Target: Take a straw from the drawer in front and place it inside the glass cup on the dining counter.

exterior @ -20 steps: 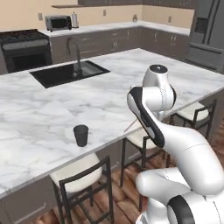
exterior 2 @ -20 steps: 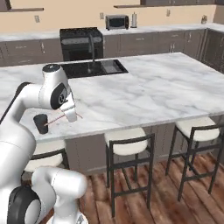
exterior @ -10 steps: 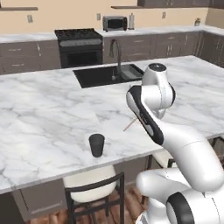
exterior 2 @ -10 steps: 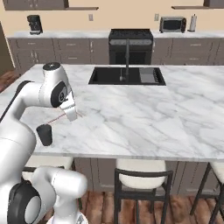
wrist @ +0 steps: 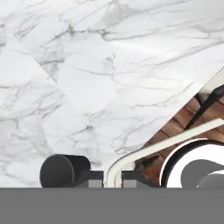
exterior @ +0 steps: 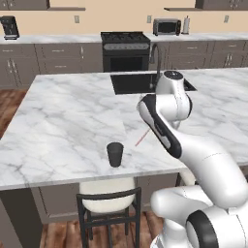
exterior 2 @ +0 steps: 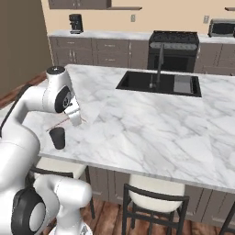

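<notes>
The glass cup (exterior: 115, 154) (exterior 2: 57, 137) stands upright near the front edge of the white marble dining counter (exterior: 68, 121) (exterior 2: 151, 124). My gripper (exterior 2: 75, 120) hovers just right of the cup and a little above it, shut on the straw (exterior: 142, 138) (exterior 2: 58, 124). The thin pinkish stick slants down toward the cup's side. In the hand view the gripper (wrist: 113, 177) points down at the marble, with the dark cup (wrist: 63, 170) at lower left, close beside one fingertip. The drawer is out of view.
A black sink with a faucet (exterior: 145, 82) (exterior 2: 158, 82) is set in the counter's far side. Stools (exterior: 109, 203) (exterior 2: 156, 197) stand under the front edge. A stove (exterior: 125, 48) and grey cabinets line the back wall.
The base has driven and turned, so the left base view now faces the counter more squarely. The arm keeps its pose with the straw held beside the cup.
</notes>
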You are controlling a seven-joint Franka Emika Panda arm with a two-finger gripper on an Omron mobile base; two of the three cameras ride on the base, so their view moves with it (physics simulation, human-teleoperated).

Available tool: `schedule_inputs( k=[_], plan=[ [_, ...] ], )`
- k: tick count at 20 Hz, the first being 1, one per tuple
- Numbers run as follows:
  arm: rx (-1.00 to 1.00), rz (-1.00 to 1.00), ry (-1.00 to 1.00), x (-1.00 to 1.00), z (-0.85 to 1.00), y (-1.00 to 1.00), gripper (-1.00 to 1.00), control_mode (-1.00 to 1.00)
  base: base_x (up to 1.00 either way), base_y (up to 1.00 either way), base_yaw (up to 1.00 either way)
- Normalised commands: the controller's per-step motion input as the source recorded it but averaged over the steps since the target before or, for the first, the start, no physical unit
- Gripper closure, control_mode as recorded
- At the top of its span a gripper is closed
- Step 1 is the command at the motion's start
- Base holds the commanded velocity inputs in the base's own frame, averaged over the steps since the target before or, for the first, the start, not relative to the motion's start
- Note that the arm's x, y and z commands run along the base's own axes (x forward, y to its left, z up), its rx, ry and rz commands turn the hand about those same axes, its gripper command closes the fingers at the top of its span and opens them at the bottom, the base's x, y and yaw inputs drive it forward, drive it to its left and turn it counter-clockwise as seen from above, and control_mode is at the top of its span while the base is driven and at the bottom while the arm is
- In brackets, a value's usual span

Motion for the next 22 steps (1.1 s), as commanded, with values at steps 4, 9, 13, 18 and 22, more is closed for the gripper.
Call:
schedule_inputs(
  k=[4, 9, 13, 18, 22],
  plan=[
    [0.08, 0.34, -0.03, 0.19, 0.19, 0.0, 1.0, -1.0, 0.0, 0.0, 0.0],
    [0.12, 0.34, -0.22, 0.04, 0.27, 0.05, 1.0, -1.0, 0.0, 0.0, 0.0],
    [0.22, 0.16, -0.39, -0.09, 0.23, 0.31, 1.0, -1.0, 0.0, 0.0, 0.0],
    [0.25, 0.11, -0.36, 0.01, 0.12, 0.31, 1.0, -1.0, 0.0, 0.0, 0.0],
    [0.18, 0.23, -0.25, 0.42, 0.0, 0.39, 1.0, -1.0, 0.0, 0.0, 0.0]
  ],
)
